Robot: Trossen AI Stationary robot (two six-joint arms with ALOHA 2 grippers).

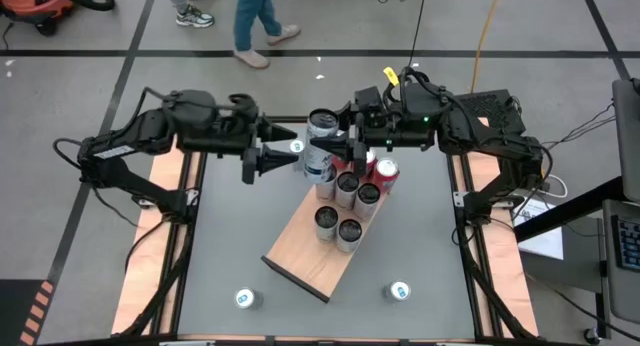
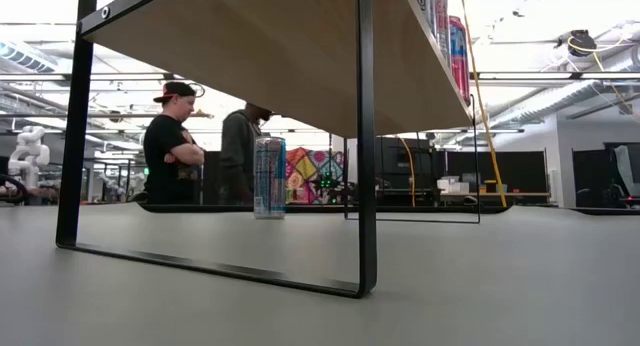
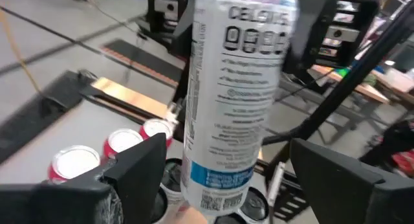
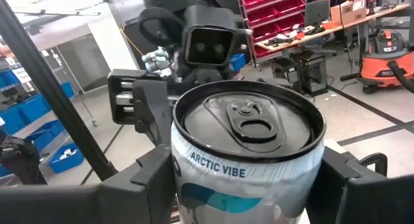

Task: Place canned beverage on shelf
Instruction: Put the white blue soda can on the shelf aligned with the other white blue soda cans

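Holding the white Celsius can (image 1: 320, 146) by its sides, your right gripper (image 1: 345, 149) keeps it just above the far end of the shelf (image 1: 310, 261), beside the cans (image 1: 350, 196) already standing there. Your left gripper (image 1: 262, 158) stands wide beside the can, not touching. If you lower it tilted, it can knock the neighbours down.

Twelve cans are counted in the high view: nine on or over the shelf (image 1: 305, 258), among them one tall white can (image 1: 320, 146), and three apart on the grey table (image 1: 225, 246). One shelf is seen. Two people are seen in the low view.
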